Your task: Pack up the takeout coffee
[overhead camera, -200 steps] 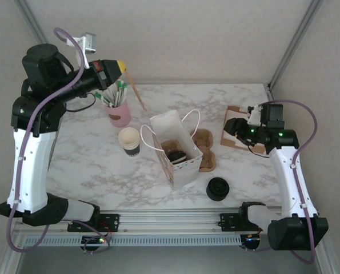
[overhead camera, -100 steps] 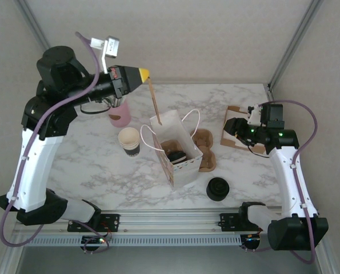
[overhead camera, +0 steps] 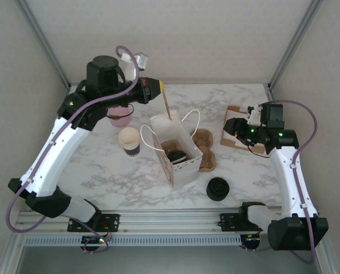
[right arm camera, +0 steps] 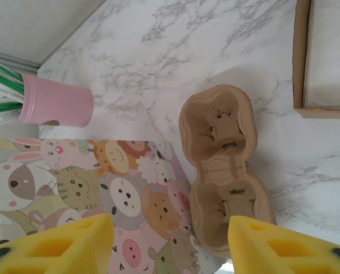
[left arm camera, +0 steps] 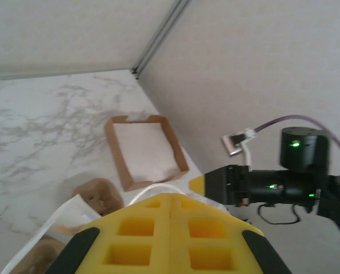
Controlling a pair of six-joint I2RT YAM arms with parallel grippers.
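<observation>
The takeout coffee [overhead camera: 177,155], a cup with a black lid, stands inside the open white animal-print bag [overhead camera: 184,169] on a brown carrier. My left gripper [overhead camera: 160,89] hovers above the bag's far rim, shut on a thin wooden stir stick [overhead camera: 166,107] that slants down into the bag's mouth. In the left wrist view its yellow jaws [left arm camera: 171,197] are pressed together over the bag's edge [left arm camera: 61,220]. My right gripper [overhead camera: 236,129] is open and holds nothing at the right. Between its fingers [right arm camera: 170,245] lie the bag's printed side [right arm camera: 101,200] and an empty carrier [right arm camera: 224,177].
A lidless cream and dark cup [overhead camera: 129,141] stands left of the bag, with a pink cup of straws [overhead camera: 119,118] behind it. A stack of black lids [overhead camera: 218,189] sits near the front. The empty carrier [overhead camera: 206,149] and a brown tray of napkins [overhead camera: 229,137] lie right of the bag.
My left arm has swung right from the pink cup to the bag, carrying the stir stick with it. The right arm has not moved.
</observation>
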